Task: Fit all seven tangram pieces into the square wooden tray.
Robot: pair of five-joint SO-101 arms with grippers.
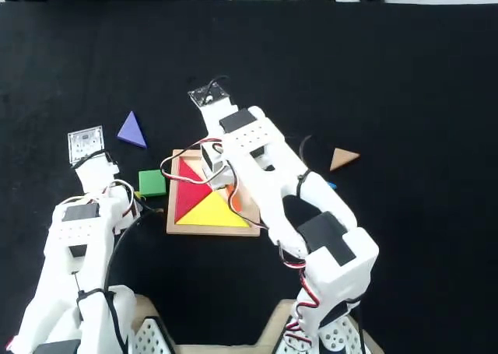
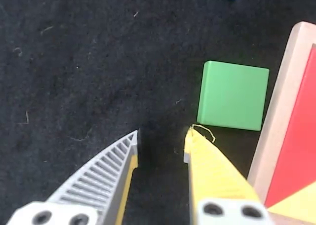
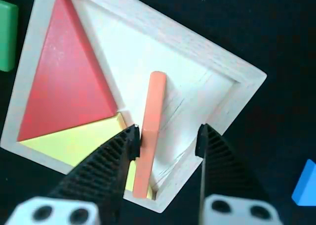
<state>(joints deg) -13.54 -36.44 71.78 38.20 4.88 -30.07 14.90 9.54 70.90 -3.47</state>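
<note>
At the right gripper (image 3: 165,136): fingers spread apart, clamped on nothing, low over the square wooden tray (image 3: 212,59). Between them, touching or almost touching one finger, the orange piece (image 3: 150,131), standing on its thin edge inside the tray, long axis along the gap, so flat faces toward both fingers. From above, at about 2 o'clock of the yellow triangle (image 1: 210,212), with the red triangle (image 1: 189,187) beyond. Probably to be tipped flat onto the bare floor. At 9 o'clock of the tray, the left gripper (image 2: 163,138), also apart, over the black table (image 2: 74,62), green square (image 2: 232,94) just beside; about as far out as the right one.
</note>
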